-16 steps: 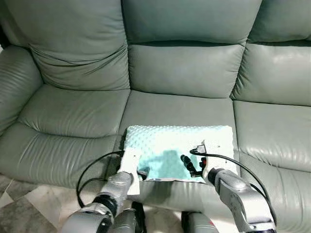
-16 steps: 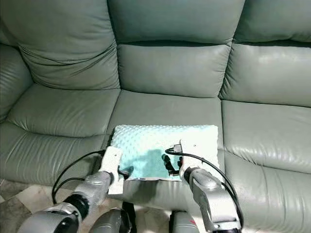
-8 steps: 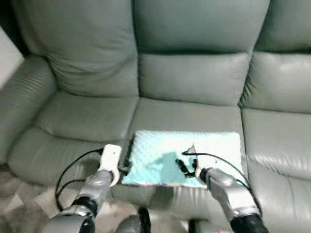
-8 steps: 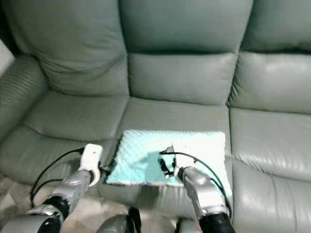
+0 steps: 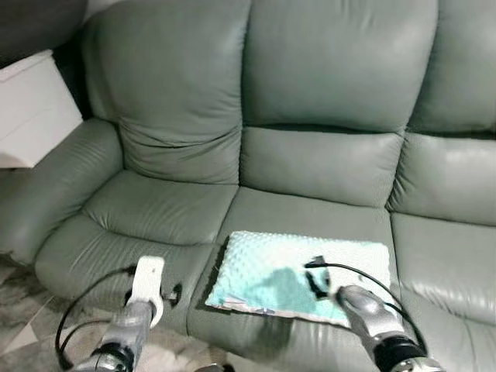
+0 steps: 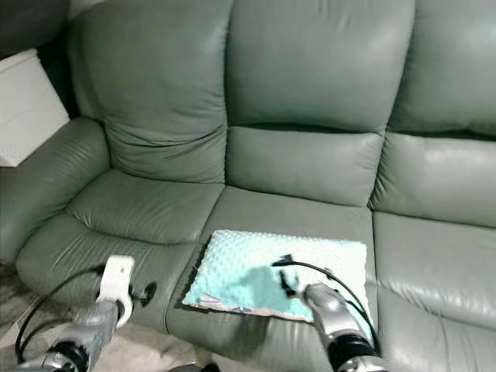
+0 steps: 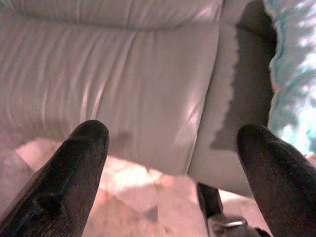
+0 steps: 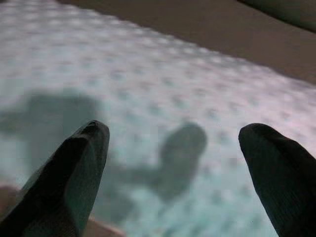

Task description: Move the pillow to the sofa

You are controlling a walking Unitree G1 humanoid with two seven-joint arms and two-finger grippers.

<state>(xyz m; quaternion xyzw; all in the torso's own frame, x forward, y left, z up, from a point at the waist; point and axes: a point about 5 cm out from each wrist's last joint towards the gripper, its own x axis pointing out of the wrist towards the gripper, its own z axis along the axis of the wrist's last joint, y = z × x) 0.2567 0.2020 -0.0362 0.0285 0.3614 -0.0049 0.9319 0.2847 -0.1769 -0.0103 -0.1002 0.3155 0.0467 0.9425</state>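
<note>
- On the middle seat cushion of the grey-green sofa [image 5: 325,85], the pale blue dimpled pillow [image 5: 294,271] lies flat, its near edge close to the front lip of the seat.
- Our right gripper [image 8: 175,173] hangs above the near part of the pillow with its fingers [image 8: 79,173] spread wide and nothing between them; its shadow falls on the fabric below.
- Our left gripper [image 7: 173,168] is off to the side, over the front of the left seat cushion, near the gap beside the pillow. It too is wide open and holds nothing.
- We judge the pillow to be delivered, so the step in hand is a clean retreat.
- To do that well, we should keep both sets of fingers open and lift them upward before drawing the arms back, so no fingertip snags the soft cover and drags the pillow toward the edge.
- We should mind the black cable [image 5: 356,270] looping off the right wrist, which passes over the pillow and could catch it.
- The pillow looks light and limp; a small tug might slide it on the smooth leather, and the floor is just beyond the lip.
</note>
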